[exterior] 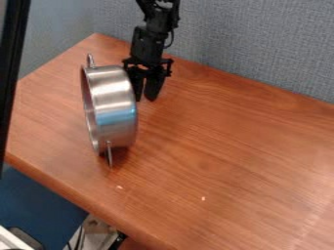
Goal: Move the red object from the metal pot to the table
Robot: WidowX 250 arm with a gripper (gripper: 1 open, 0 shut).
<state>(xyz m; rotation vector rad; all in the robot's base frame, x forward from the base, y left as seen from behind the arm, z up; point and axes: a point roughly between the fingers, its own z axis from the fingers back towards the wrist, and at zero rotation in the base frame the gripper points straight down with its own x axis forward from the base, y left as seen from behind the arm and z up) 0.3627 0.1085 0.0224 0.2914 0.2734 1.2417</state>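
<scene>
Looking at my gripper (pixel 150 91): it hangs from the black arm (pixel 159 24) at the far side of the table, fingers pointing down and tilted a little toward the pot.

Gripper state: the fingers are apart; they read as two separate dark shapes from here, and I see nothing between them that I could name.

Gripper position: its tips are low over the wood, just beside the far rim of the metal pot (pixel 109 112), on the right of it as my camera sees it. I cannot tell whether they touch the pot or the table.

Metal pot: shiny steel, lying on its side on the left half of the table, its mouth turned to the left and away from me, so I cannot see inside. One small handle sticks up at the far top of the rim, another points down onto the wood at the near side.

Red object: I cannot make it out anywhere in my view; it may be hidden by the dark fingers or inside the pot, and I cannot say which.

Table (pixel 235 146): reddish-brown wood with visible grain, rounded near edge, a tiny pale speck toward the near right.

Backdrop: a blue-grey wall (pixel 261 39) behind the table, and a dark upright post (pixel 14 88) along the left edge of my view.
</scene>
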